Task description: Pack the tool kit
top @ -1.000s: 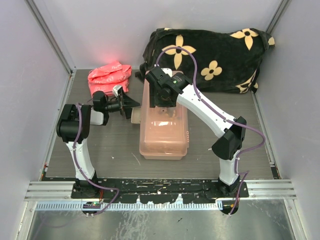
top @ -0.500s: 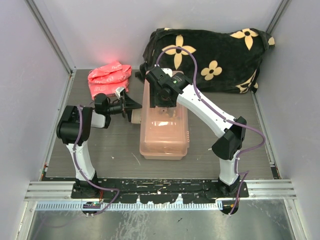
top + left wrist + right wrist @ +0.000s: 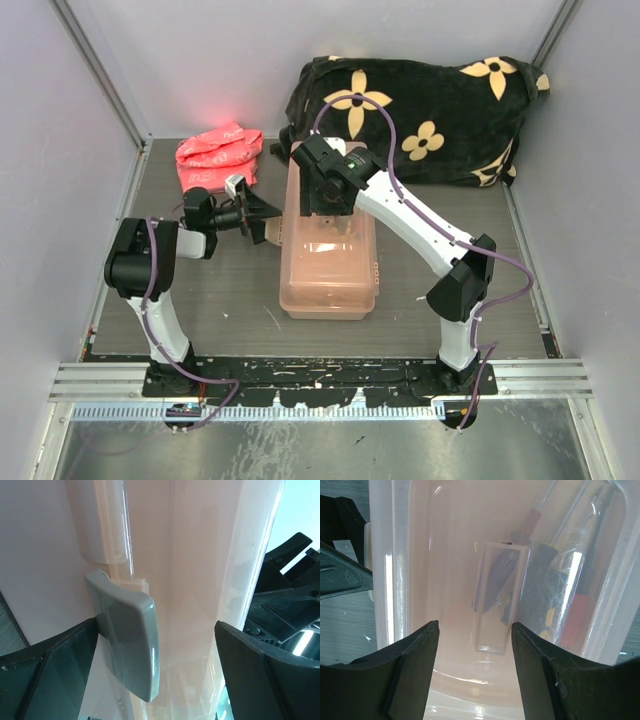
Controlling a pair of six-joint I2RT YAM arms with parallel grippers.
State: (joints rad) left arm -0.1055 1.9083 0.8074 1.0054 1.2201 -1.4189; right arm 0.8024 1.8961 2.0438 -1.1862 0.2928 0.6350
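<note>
A translucent pink tool box (image 3: 330, 258) with its lid on lies in the middle of the table. My left gripper (image 3: 262, 219) is open at the box's left side; its jaws straddle the grey side latch (image 3: 127, 632), which hangs loose from the lid. My right gripper (image 3: 322, 200) is part shut and rests on the far part of the lid (image 3: 470, 555). Through the lid I see screwdrivers with red and black handles (image 3: 580, 605) and a small clear case (image 3: 499, 597) inside.
A pink bag (image 3: 218, 155) lies at the back left. A black blanket with yellow flowers (image 3: 420, 115) fills the back right. Enclosure walls stand on both sides.
My left arm's elbow has shifted slightly left while its gripper stays at the box's left latch. The right arm has barely moved.
</note>
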